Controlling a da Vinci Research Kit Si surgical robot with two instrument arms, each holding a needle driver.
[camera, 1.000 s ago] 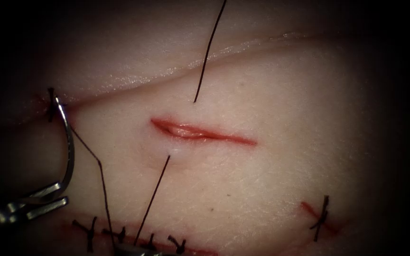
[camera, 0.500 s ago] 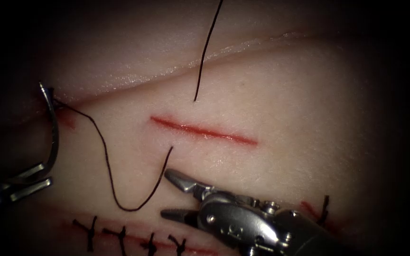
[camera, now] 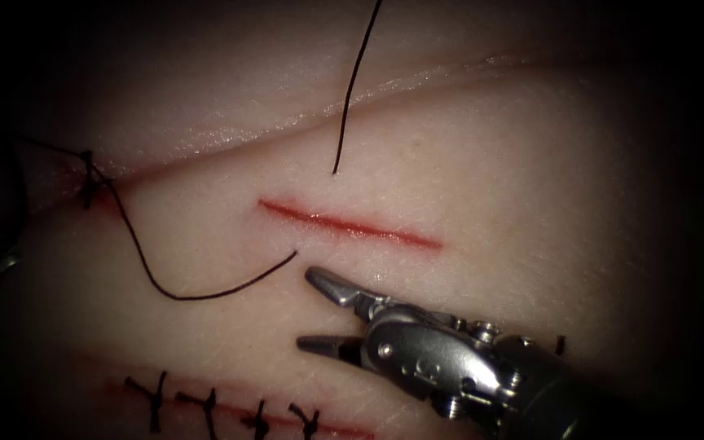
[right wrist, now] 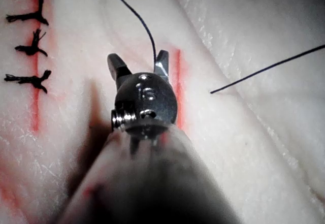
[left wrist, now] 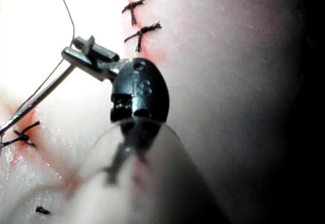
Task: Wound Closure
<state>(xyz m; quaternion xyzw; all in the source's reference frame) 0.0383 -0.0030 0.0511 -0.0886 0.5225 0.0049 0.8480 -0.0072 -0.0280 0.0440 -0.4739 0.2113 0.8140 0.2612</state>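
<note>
The cut (camera: 349, 224) lies as a thin red line in the middle of the tissue (camera: 531, 179). The thread (camera: 174, 297) comes out of the tissue just below the cut's left end, sags in a loop and runs up to the far left. A second strand (camera: 357, 77) drops from above to a point above the cut. My right tool (camera: 319, 314) stands open just below the cut and holds nothing; the thread (right wrist: 138, 17) passes close by its fingertips (right wrist: 162, 61). My left tool (left wrist: 72, 48) is shut on the needle (left wrist: 36, 99) near one end, above the tissue.
A row of finished stitches (camera: 205, 403) runs along the lower edge, with a single stitch (camera: 87, 189) at the far left and another (camera: 561, 345) beside the right tool's shaft. A ridge of tissue (camera: 417, 77) crosses behind the cut.
The left tool has carried the needle off to the left, drawing the thread's loop shallower. The right tool came in from below. The cut, gaping a second ago, now lies closed.
</note>
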